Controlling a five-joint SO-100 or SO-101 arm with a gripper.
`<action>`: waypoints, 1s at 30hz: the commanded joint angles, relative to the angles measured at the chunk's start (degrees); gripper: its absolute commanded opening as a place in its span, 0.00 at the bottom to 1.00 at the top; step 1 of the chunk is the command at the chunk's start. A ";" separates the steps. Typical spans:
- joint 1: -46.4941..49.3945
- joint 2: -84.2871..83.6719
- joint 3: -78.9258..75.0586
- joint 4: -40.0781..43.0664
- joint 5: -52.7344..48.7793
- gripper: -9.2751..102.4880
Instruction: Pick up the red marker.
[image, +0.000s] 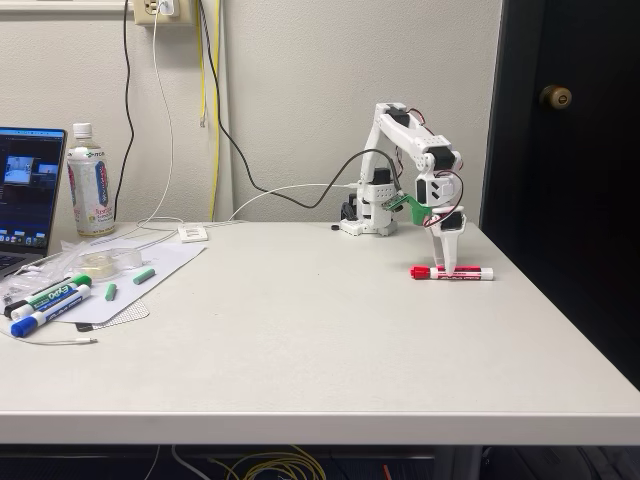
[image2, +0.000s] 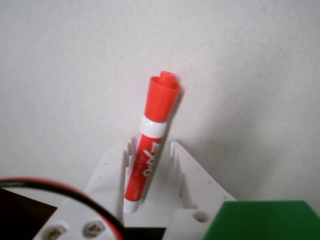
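Fingers (image2: 117, 175) straddle the red marker (image2: 150, 145) w/ small gaps each side, so gripper (image: 443, 268) is part open, nothing held yet. Marker lies flat on table (image: 300, 330), long axis running betw. the fingers; I'd just close.

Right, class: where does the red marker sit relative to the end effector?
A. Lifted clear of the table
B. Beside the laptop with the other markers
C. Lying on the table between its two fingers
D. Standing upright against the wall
C: the red marker lies flat on the table, and the wrist view shows the end effector with a finger on each side of the barrel.
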 joint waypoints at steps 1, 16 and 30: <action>-0.62 0.35 -0.35 -0.53 0.35 0.24; -1.14 -1.05 -0.35 -1.32 0.35 0.21; -1.23 -0.62 -0.35 -1.41 0.18 0.11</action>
